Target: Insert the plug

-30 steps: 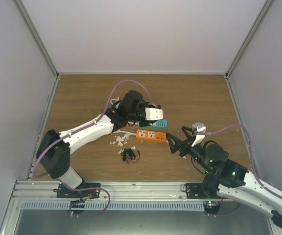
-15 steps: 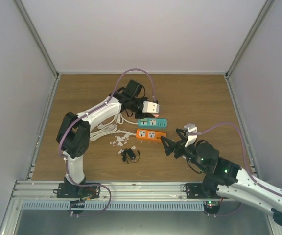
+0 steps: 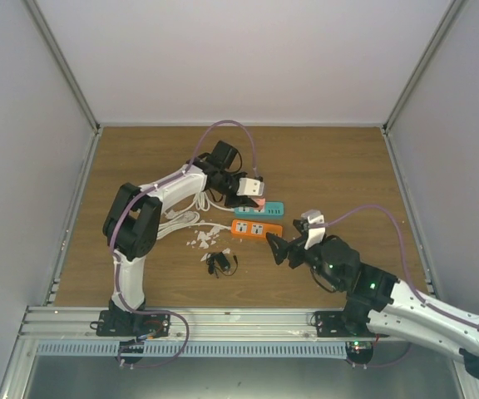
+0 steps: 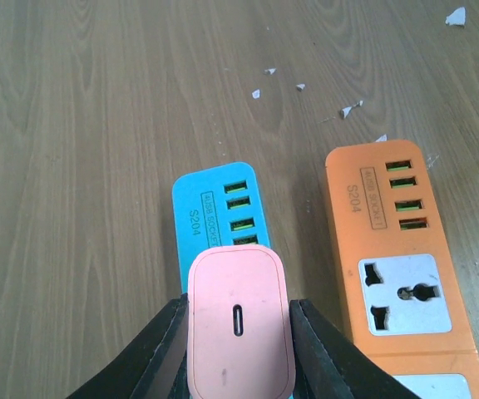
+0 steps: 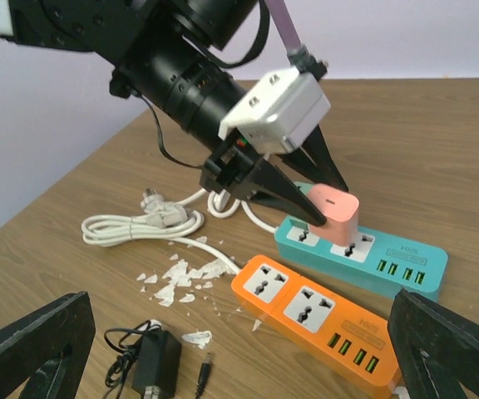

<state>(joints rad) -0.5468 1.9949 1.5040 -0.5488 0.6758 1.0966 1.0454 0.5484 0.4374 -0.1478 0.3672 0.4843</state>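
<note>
My left gripper (image 3: pixel 254 194) is shut on a pink plug (image 4: pixel 238 332), one black finger on each side. In the right wrist view the pink plug (image 5: pixel 333 218) stands tilted on the teal power strip (image 5: pixel 389 262), over the socket nearer its USB end. I cannot tell whether the prongs are in. The teal strip (image 4: pixel 214 208) lies beside an orange power strip (image 4: pixel 389 249). Both show from above, teal (image 3: pixel 271 209) behind orange (image 3: pixel 256 229). My right gripper (image 3: pixel 274 247) is open and empty, just right of the orange strip's end.
A coiled white cable (image 3: pixel 177 220) lies left of the strips and leads to them. White paper scraps (image 3: pixel 199 241) are scattered in front of the cable. A black adapter with its cord (image 3: pixel 218 263) lies in front of the orange strip. Grey walls enclose the table.
My left arm has folded back while its gripper stayed over the teal strip with the pink plug, dropping closer to it. My right gripper has moved left toward the orange strip's right end.
</note>
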